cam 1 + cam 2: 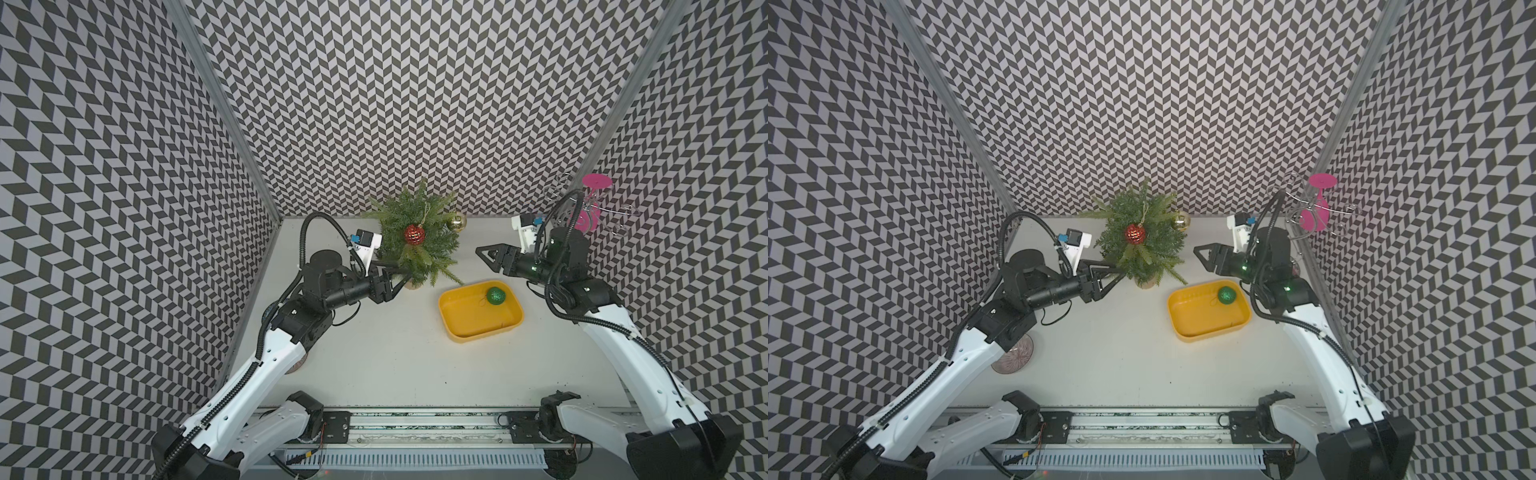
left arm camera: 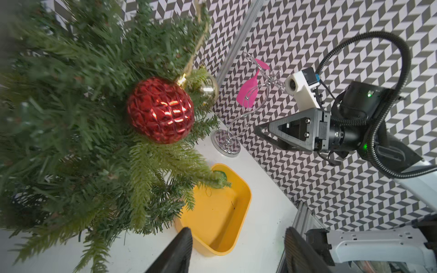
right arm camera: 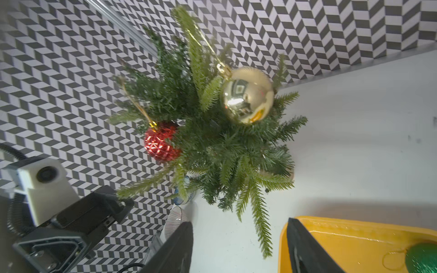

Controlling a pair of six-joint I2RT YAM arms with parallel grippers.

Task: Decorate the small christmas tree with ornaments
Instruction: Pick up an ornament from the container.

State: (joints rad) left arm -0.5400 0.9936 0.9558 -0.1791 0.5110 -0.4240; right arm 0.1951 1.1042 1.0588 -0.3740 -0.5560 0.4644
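The small christmas tree stands at the back of the table. A red patterned ornament hangs on its front, and a gold ornament hangs on its right side. Both also show in the right wrist view, the red ornament and the gold ornament. A green glittery ornament lies in the yellow tray. My left gripper is open and empty, its tips at the tree's lower left branches. My right gripper hovers right of the tree above the tray's far edge, open with nothing between its fingers.
A silver wire rack with a pink glass stands in the back right corner, just behind my right arm. A ribbed glass dish lies under my left arm. Patterned walls close in the table on three sides.
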